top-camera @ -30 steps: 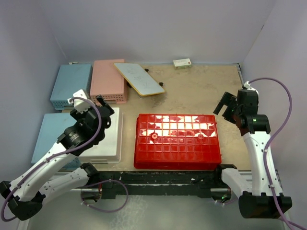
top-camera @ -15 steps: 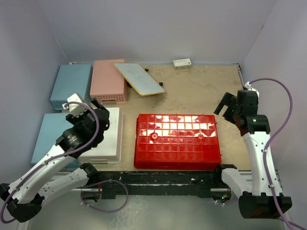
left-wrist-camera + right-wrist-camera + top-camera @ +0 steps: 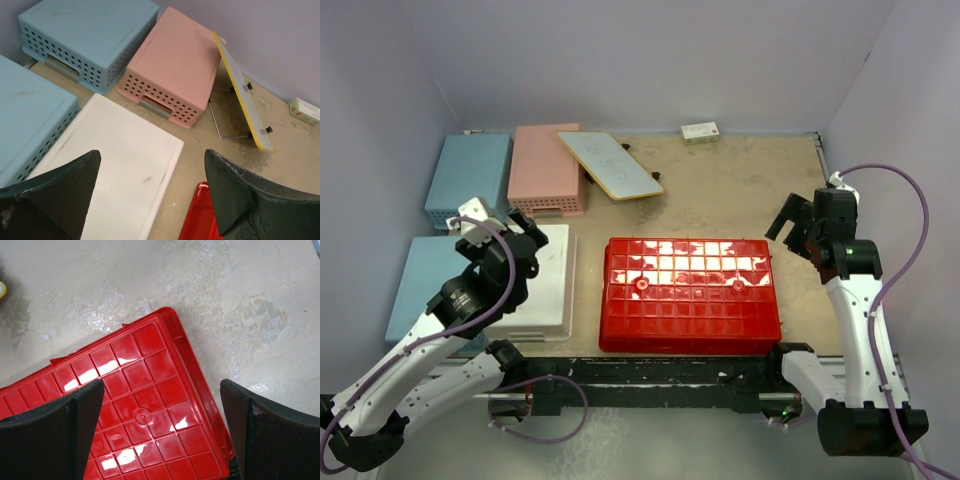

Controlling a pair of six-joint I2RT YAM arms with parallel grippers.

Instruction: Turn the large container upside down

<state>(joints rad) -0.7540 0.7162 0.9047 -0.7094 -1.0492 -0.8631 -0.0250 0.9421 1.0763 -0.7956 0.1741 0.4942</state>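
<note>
The large container (image 3: 688, 294), a bright red bin, lies upside down near the table's front middle, its grid-ribbed underside facing up. Its right corner fills the right wrist view (image 3: 135, 410), and a small red corner shows in the left wrist view (image 3: 197, 220). My left gripper (image 3: 515, 232) is open and empty above the white basket (image 3: 542, 290), left of the red bin. My right gripper (image 3: 798, 222) is open and empty, raised just beyond the bin's right far corner.
A pink perforated basket (image 3: 547, 168) and a light-blue basket (image 3: 468, 178) sit upside down at the back left. Another light-blue basket (image 3: 418, 285) lies at the left edge. A yellow-edged board (image 3: 610, 164) leans on a wire stand. A small box (image 3: 701, 131) lies by the back wall.
My left arm has drawn back to the left and toward its base, away from the red bin. The right arm and the bin have not moved.
</note>
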